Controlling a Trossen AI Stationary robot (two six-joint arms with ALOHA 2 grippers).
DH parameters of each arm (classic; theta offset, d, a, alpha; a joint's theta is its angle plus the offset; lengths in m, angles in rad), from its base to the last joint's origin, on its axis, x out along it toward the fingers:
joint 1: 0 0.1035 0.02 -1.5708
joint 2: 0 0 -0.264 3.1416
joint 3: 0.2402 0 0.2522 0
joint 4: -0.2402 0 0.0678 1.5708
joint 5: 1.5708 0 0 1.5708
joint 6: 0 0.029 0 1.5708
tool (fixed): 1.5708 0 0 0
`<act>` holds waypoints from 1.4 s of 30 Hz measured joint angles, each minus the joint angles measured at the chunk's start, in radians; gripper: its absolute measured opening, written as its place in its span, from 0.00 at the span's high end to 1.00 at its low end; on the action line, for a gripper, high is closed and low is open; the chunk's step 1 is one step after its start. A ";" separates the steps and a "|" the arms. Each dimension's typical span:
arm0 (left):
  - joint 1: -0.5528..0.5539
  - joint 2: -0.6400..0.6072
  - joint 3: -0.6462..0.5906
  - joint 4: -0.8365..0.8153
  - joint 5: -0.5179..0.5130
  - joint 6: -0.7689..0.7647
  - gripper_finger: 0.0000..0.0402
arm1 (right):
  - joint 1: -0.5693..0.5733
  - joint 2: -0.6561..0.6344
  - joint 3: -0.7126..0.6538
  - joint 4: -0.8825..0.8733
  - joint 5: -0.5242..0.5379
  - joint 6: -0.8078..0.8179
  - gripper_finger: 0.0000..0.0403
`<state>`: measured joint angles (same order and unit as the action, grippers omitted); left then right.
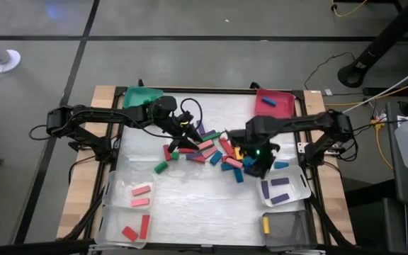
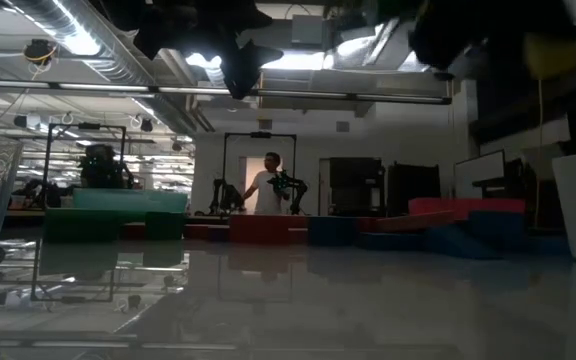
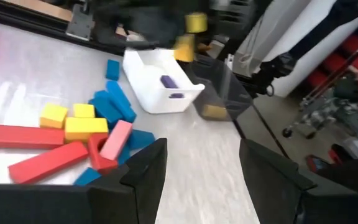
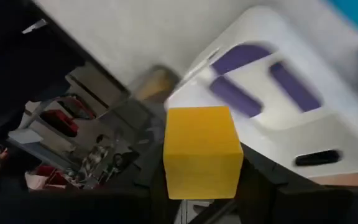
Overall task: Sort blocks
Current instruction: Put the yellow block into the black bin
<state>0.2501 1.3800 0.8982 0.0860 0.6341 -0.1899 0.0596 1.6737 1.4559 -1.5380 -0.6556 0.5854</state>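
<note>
one yellow block (image 4: 202, 151), perhaps two purple blocks (image 4: 240, 58)

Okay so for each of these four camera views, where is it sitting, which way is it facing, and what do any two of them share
High view: above the table, looking straight down; both arms show, left tool and right tool over the block pile.
Low view: at table-top height, looking level across into the room; arms hang in from above.
Left wrist view: on the left arm, looking past its open fingers at the blocks and white bin.
Right wrist view: on the right arm, showing its gripped yellow block.
Shared: both wrist views show the white bin with purple blocks.
</note>
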 joint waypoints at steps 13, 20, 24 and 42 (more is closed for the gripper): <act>0.000 0.000 0.000 -0.001 -0.022 0.010 0.52 | 0.575 0.000 0.044 0.320 0.114 0.711 0.63; 0.001 0.000 0.000 -0.184 -0.024 0.009 0.52 | 0.793 0.000 -0.022 0.439 0.333 0.935 0.63; 0.001 0.000 0.000 -0.393 -0.085 0.008 0.52 | 0.864 0.000 -0.061 0.447 0.341 0.999 0.62; 0.002 0.005 -0.033 -0.903 -0.533 -0.703 0.52 | 0.922 0.000 -0.187 0.478 0.330 1.034 0.62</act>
<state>0.2518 1.3851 0.8651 -0.8167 0.1013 -0.8933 0.9813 1.6733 1.2686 -1.0596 -0.3252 1.6195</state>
